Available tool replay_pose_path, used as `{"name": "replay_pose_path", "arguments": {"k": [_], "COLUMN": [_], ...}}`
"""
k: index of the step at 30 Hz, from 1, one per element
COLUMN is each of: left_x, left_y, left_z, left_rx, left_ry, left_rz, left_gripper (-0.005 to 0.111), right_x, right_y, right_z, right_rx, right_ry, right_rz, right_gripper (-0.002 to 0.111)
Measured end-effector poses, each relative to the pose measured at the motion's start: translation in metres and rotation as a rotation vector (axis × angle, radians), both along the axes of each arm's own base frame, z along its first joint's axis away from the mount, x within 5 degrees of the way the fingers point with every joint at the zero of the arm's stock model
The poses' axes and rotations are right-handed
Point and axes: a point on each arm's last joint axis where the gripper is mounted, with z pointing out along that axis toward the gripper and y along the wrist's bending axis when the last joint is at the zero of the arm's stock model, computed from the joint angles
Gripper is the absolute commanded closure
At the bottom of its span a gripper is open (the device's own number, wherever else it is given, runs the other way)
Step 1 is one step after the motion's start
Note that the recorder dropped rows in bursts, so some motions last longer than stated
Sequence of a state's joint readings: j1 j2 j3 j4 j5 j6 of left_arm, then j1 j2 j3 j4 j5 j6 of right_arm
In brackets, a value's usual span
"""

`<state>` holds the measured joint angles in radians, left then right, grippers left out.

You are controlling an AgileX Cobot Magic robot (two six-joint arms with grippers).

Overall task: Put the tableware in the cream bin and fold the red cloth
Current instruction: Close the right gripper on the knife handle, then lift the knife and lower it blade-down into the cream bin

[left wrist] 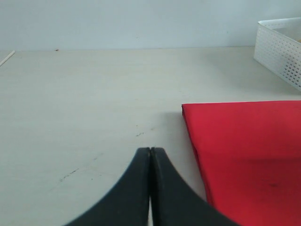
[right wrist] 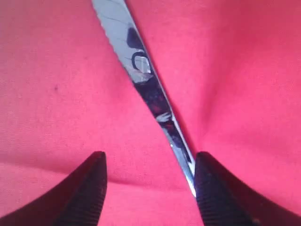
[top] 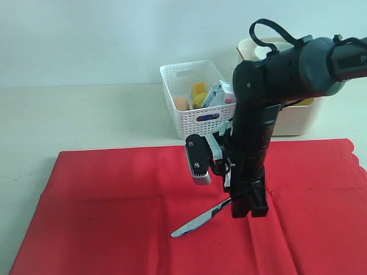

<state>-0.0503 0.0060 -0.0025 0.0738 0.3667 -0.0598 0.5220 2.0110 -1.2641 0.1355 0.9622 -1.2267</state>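
The metal knife [top: 198,222] lies slantwise on the red cloth [top: 114,200], which is spread flat over the table's front. My right gripper [top: 249,209] points down over the knife's handle end and is open. In the right wrist view the knife [right wrist: 150,94] runs between the fingers of the right gripper [right wrist: 149,162] and lies close against one fingertip [right wrist: 211,188]. My left gripper [left wrist: 150,149] is shut on nothing, above bare table beside a corner of the red cloth [left wrist: 244,150]. The cream bin [top: 295,117] stands at the back right, mostly hidden by the right arm.
A white lattice basket [top: 189,123] with an egg, a carton and yellow food stands behind the cloth, left of the bin; the basket [left wrist: 282,47] also shows in the left wrist view. A thin pale stick [left wrist: 7,59] lies far off on the table.
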Motion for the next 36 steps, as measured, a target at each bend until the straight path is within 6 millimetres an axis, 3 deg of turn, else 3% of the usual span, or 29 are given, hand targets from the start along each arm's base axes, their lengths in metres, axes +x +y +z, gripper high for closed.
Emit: {"name": "replay_pose_path", "arguments": {"k": [7, 9, 14, 15, 26, 36], "left_x": [0.000, 0.000, 0.000, 0.000, 0.000, 0.000], "left_y": [0.000, 0.000, 0.000, 0.000, 0.000, 0.000], "left_z": [0.000, 0.000, 0.000, 0.000, 0.000, 0.000], "left_rx": [0.000, 0.000, 0.000, 0.000, 0.000, 0.000], "left_ry": [0.000, 0.000, 0.000, 0.000, 0.000, 0.000], "left_rz": [0.000, 0.000, 0.000, 0.000, 0.000, 0.000], "left_gripper": [0.107, 0.107, 0.107, 0.107, 0.107, 0.107], "right_x": [0.006, 0.007, 0.010, 0.010, 0.002, -0.001], "right_y": [0.000, 0.000, 0.001, 0.000, -0.004, -0.006], "right_z": [-0.021, -0.023, -0.024, -0.024, -0.015, 0.040], "right_rx": [-0.029, -0.031, -0.033, -0.037, -0.069, 0.006], "right_ry": [-0.023, -0.022, -0.048, -0.045, 0.013, -0.107], "right_rz": [0.005, -0.028, -0.054, -0.062, -0.063, -0.121], "right_gripper": [0.056, 0.065, 0.106, 0.108, 0.108, 0.108]}}
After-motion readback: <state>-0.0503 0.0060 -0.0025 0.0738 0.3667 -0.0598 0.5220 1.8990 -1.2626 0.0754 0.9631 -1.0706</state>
